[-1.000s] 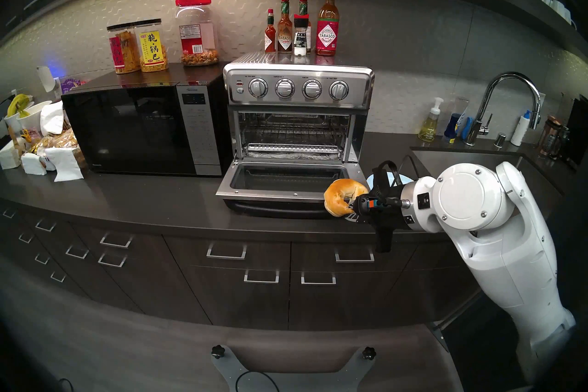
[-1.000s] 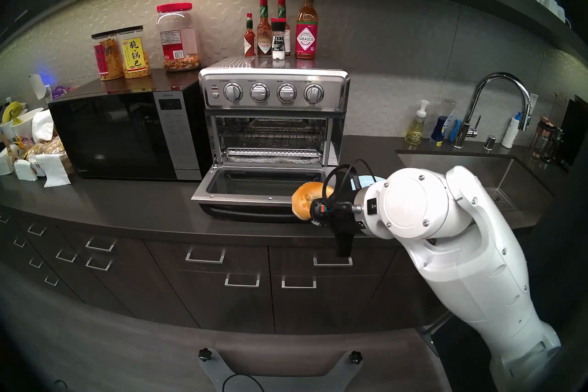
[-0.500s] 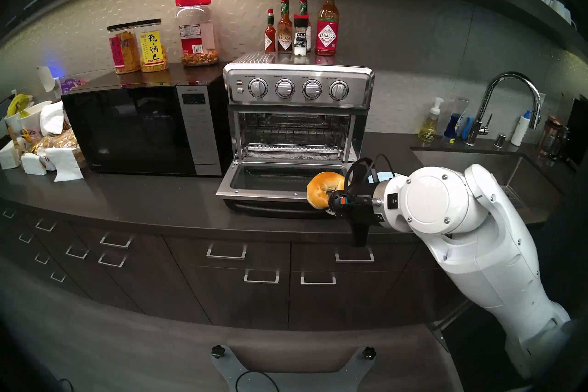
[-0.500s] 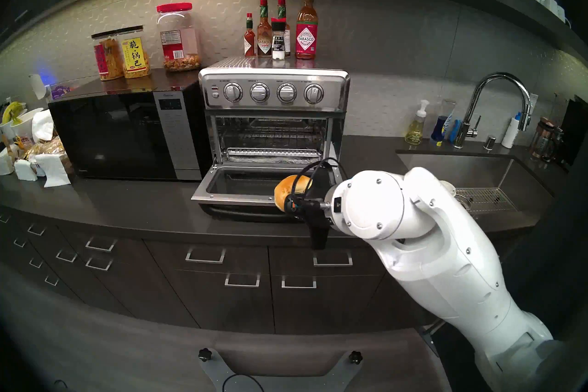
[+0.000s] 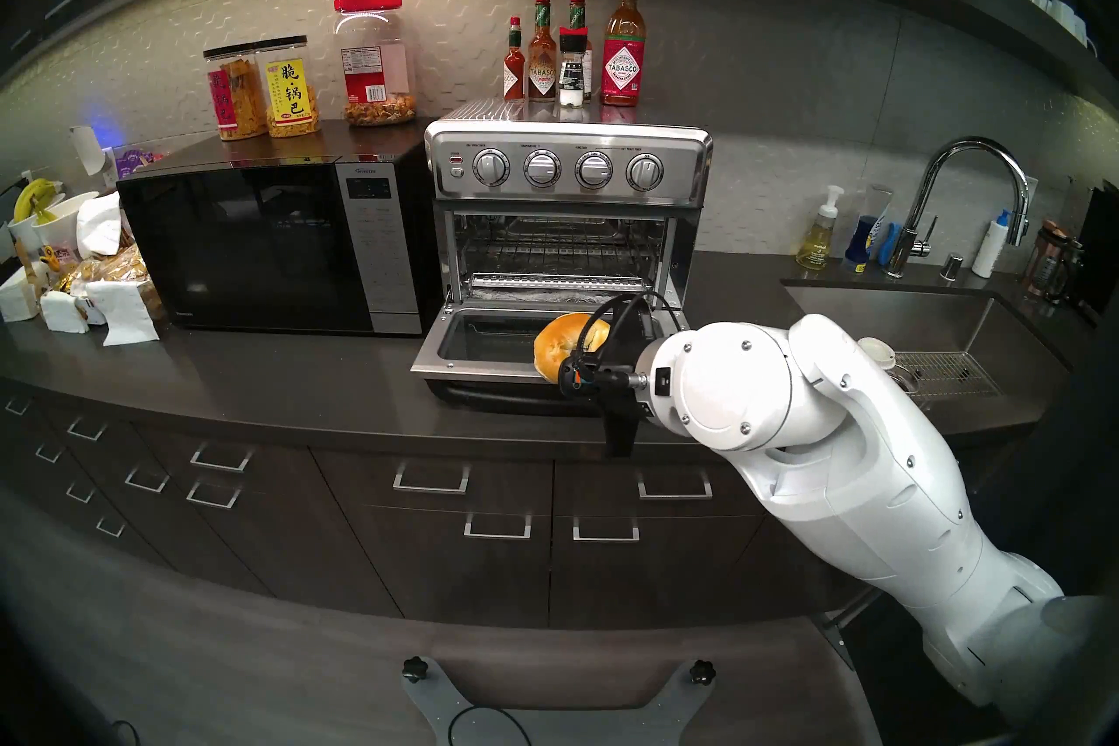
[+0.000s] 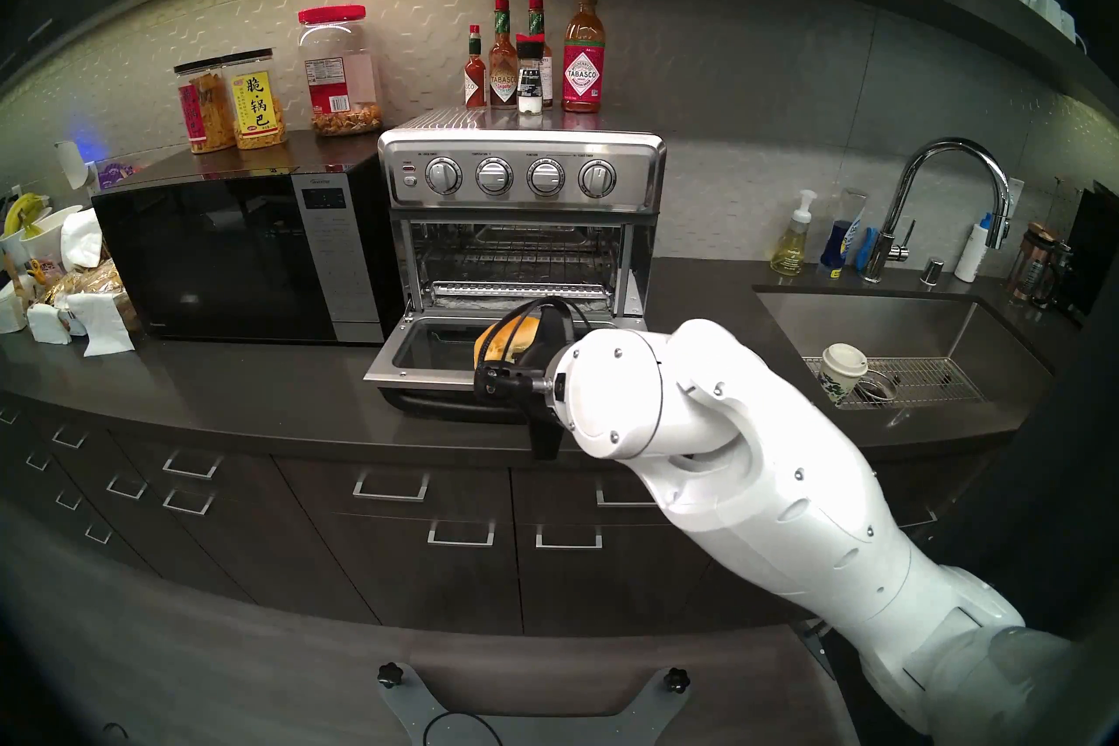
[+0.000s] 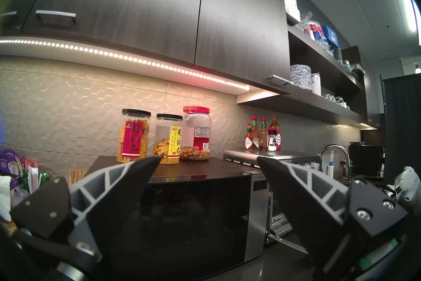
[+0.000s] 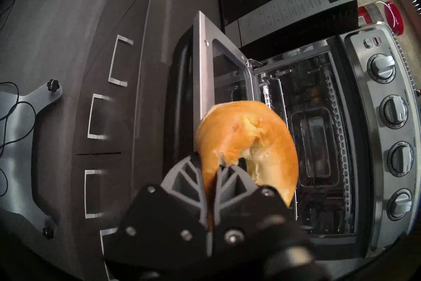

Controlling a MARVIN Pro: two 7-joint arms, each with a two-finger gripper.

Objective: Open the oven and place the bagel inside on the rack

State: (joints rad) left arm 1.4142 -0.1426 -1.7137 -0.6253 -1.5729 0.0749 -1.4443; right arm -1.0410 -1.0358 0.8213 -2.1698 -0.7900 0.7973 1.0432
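Note:
The steel oven [image 5: 569, 169] stands with its glass door [image 5: 472, 357] dropped flat onto the counter. Inside, the wire rack [image 5: 557, 280] is bare, its ribbed front bar at the opening. My right gripper [image 8: 213, 163] is shut on the edge of the golden-brown bagel [image 5: 560, 342], which it holds tilted in the air above the right half of the open door, just short of the opening. The wrist view shows the bagel [image 8: 239, 136] pinched between both fingers, facing the oven cavity. My left gripper [image 7: 208, 159] is open and empty, off to the left in front of the microwave.
A black microwave [image 5: 266, 248] sits against the oven's left side, with snack jars on top. Sauce bottles [image 5: 572, 54] stand on the oven's top. To the right lies the sink [image 5: 944, 327], with a faucet and a paper cup [image 6: 841, 369]. Napkins and food clutter the far left counter.
My right arm has carried the bagel left and toward the oven, from beside the door's right front corner to above the door. The left arm has not visibly moved.

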